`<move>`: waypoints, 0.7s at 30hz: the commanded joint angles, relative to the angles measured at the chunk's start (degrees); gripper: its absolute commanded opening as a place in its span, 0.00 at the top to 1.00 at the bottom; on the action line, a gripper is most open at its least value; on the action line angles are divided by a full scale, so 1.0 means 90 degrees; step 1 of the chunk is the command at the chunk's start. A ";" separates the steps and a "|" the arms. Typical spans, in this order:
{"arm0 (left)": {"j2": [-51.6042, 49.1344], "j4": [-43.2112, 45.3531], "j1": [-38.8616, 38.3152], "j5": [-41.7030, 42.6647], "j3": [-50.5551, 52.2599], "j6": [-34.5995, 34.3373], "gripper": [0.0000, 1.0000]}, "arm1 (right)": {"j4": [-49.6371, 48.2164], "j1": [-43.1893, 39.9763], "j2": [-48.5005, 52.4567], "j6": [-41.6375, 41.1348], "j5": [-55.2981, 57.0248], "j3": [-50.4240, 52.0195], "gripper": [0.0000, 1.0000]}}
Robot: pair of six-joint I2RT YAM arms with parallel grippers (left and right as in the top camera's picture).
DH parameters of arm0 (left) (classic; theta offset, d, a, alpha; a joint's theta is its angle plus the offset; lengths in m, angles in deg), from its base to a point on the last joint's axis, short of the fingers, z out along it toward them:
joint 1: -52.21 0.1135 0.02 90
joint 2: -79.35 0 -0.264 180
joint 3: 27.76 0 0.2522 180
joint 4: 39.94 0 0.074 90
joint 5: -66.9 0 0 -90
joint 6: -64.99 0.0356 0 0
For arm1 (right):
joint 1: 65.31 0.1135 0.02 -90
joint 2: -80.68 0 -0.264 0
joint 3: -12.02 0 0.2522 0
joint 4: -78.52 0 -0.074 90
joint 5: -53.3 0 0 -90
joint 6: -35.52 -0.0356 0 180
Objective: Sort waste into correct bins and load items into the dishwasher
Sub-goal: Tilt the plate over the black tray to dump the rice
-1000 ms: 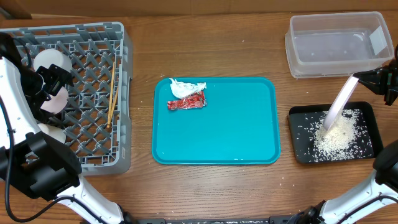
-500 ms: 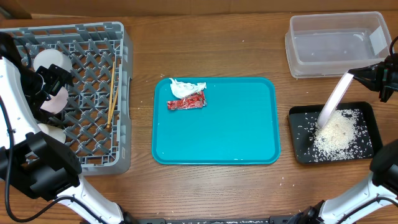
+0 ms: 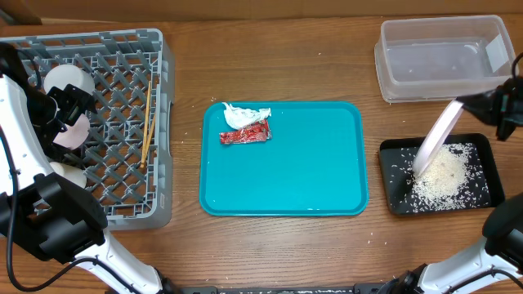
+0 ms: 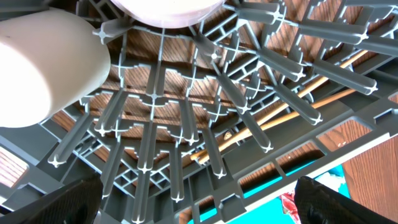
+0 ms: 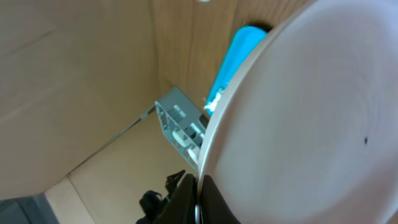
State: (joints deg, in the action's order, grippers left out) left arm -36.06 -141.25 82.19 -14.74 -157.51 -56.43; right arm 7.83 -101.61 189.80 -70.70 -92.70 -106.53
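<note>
My right gripper (image 3: 478,102) is shut on the rim of the large white plate (image 3: 437,139), holding it tilted steeply with its lower edge over the white rice (image 3: 448,178) heaped in the black tray (image 3: 392,204). In the right wrist view the plate (image 5: 311,112) fills the right half of the frame, pinched in the gripper (image 5: 198,194). My left gripper (image 3: 69,106) is open and empty above the grey rack (image 3: 122,82), beside a white cup (image 4: 43,62) and a pale bowl (image 4: 168,6). Chopsticks (image 3: 149,131) lie in the rack. The napkin (image 3: 243,116) and red wrapper (image 3: 245,135) lie on the teal tray (image 3: 294,171).
The clear tub (image 3: 445,86) stands at the back right, just behind the black tray, close to my right arm. Another pale bowl (image 3: 65,173) sits in the rack's near left. A few rice grains lie on the table near the black tray.
The right gripper lifted the plate slightly, then lowered it again, so its lower edge sits a little further left over the rice. The left arm has not moved.
</note>
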 commanded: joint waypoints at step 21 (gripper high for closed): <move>0.0002 0.0002 -0.0041 0.0022 -0.0102 -0.0058 0.00 | 0.0175 -0.0321 -0.0083 0.2047 -0.1348 0.0911 0.96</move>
State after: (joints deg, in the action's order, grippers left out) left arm -36.06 -141.27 82.19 -14.74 -157.51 -56.43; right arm 9.07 -104.36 189.85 -54.84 -100.42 -98.14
